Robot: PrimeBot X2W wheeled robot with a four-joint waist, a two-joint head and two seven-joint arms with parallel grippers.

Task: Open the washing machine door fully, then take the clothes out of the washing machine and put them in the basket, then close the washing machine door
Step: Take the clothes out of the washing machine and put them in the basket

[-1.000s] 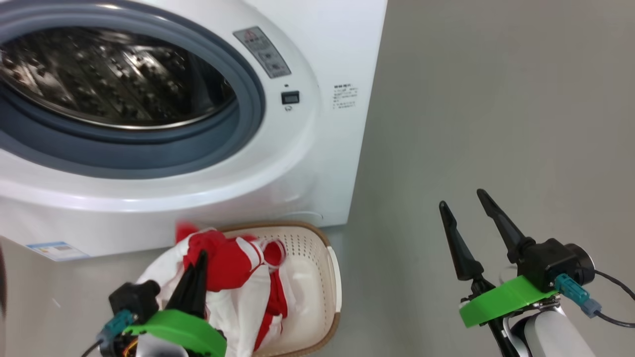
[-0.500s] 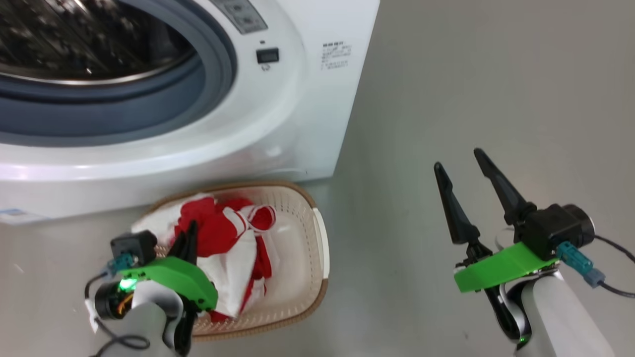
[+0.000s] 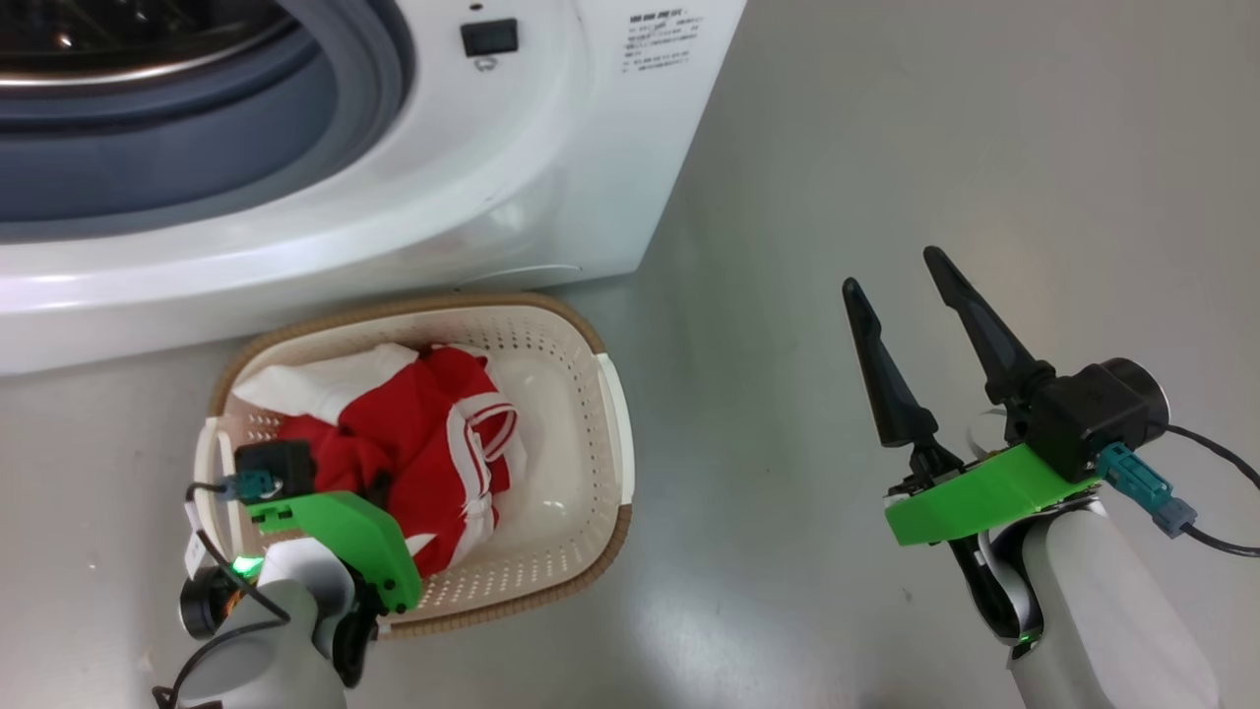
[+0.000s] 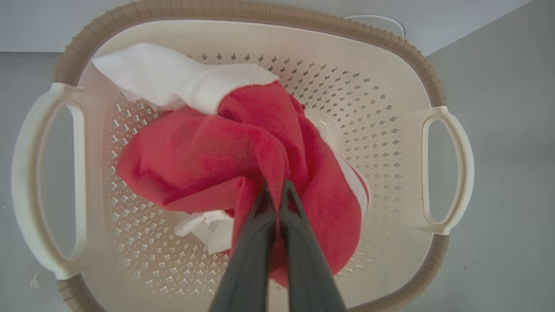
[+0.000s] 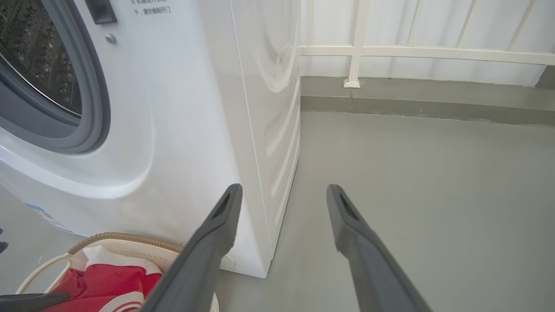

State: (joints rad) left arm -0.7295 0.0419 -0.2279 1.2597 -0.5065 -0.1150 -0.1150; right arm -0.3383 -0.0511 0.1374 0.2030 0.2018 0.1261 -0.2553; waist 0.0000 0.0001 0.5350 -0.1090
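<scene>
Red-and-white soft clothes lie in the cream perforated plastic basket with a brown rim, on the grey floor just before the white boxy washing machine. The right fingers stand spread and empty. From the left wrist, the left fingers clench a red fold inside the basket. From the right wrist, the spread fingers hang over the floor beside the machine.

Washer: white front-loader, mouth open, grey ring and steel drum exposed, small printed label on front.
Basket: cream, perforated walls, brown woven-look rim, two side handles. Upright on floor just before washer, near its right corner.
Clothes: red with white trim, crumpled heap inside basket, toward its left half, white part against far wall. Top fold pinched between closed fingers of left gripper.
</scene>
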